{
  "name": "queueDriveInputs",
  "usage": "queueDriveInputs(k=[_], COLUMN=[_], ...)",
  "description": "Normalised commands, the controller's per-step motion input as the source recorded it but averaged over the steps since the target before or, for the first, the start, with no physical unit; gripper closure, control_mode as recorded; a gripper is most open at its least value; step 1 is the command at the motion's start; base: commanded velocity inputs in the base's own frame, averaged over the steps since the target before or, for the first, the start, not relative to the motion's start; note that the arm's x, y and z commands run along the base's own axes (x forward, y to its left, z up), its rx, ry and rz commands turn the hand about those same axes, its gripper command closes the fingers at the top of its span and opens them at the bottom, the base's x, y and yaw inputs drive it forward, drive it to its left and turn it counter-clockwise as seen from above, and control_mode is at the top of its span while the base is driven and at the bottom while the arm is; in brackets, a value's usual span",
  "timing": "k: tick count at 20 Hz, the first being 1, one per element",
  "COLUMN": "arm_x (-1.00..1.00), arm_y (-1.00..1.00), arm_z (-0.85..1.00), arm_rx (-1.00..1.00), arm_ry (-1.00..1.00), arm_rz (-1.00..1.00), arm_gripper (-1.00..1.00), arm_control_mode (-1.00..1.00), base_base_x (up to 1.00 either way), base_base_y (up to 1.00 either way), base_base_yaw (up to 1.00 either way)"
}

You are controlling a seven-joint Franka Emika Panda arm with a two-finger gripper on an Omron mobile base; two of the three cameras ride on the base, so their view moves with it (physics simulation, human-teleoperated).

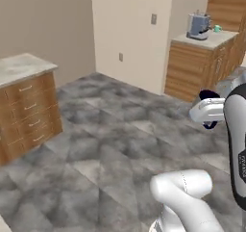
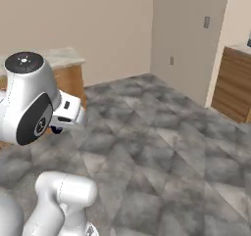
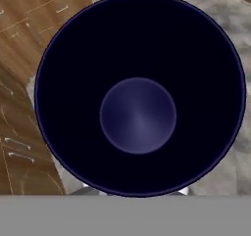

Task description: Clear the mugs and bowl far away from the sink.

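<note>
The grey tiled floor (image 1: pixel 105 144) lies wide under the raised arm, with the wooden drawer cabinet (image 1: pixel 26 113) to one side and the far tabletop (image 1: pixel 204 38) carrying a steel appliance (image 1: pixel 198 26). The gripper (image 1: pixel 209 111) is closed on the dark navy mug (image 3: pixel 139 95), held in mid-air above the floor. A loose pinch on the rim could let the mug drop and break.

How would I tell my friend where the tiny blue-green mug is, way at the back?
Look to the far right for the brown wooden cabinet with a pale stone top, against the cream wall. A boxy silver-grey appliance sits on it, and the small teal mug stands just to its right. It is the one bright-coloured thing up there, far smaller than the appliance.
</note>
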Motion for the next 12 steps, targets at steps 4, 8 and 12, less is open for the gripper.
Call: queueDriveInputs(k=[4, 8, 12], arm_x=[0.0, 0.0, 0.0], arm_y=[0.0, 0.0, 0.0], arm_z=[0.0, 0.0, 0.0], arm_rx=[0.0, 0.0, 0.0], arm_ry=[0.0, 0.0, 0.0], arm_rz=[0.0, 0.0, 0.0], arm_gripper=[1.0, 1.0, 1.0], arm_control_mode=[1.0, 1.0, 1.0], base_base_x=[0.0, 0.09, 0.93], base_base_y=[0.0, -0.1, -0.86], base_base_yaw=[-1.0, -0.94, -0.23])
